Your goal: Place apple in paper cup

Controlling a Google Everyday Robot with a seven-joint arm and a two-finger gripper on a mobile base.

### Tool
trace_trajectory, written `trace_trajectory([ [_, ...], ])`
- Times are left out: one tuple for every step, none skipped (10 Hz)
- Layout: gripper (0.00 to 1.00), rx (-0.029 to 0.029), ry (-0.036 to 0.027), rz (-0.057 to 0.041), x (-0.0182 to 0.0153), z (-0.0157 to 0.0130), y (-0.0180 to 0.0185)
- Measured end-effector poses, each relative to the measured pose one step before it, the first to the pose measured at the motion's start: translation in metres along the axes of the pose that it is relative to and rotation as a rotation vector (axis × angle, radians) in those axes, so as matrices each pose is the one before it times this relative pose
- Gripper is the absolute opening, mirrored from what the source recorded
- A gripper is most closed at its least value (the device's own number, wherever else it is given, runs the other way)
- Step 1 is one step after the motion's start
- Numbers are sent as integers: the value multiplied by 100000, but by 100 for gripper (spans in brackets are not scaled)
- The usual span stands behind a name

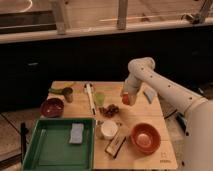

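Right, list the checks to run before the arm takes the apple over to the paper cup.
1. Apple is at the gripper, above the far middle of the table: ok.
2. Grip on the apple is secure: cannot tell.
3. Paper cup stands upright near the middle of the table, mouth open, nothing seen inside: ok.
4. Straight path to the cup is free: not ok, because the grapes lie between apple and cup, so it should probably pass above them.
5. Cup's neighbours, the green tray and the orange-red bowl, stand apart from it: ok.
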Motion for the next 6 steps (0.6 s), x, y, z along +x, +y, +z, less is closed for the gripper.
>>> trace_trajectory([
  [5,-632,-272,-933,-573,-177,95],
  [5,-568,-283,-643,-353,6,65],
  [5,-867,-507,-1373,-767,-46,-36],
  [5,-418,-386,-1178,-584,-77,6],
  [5,-529,-458,-1773,-830,-15,89],
  [5,-488,-462,-1923,-903,-65,63],
])
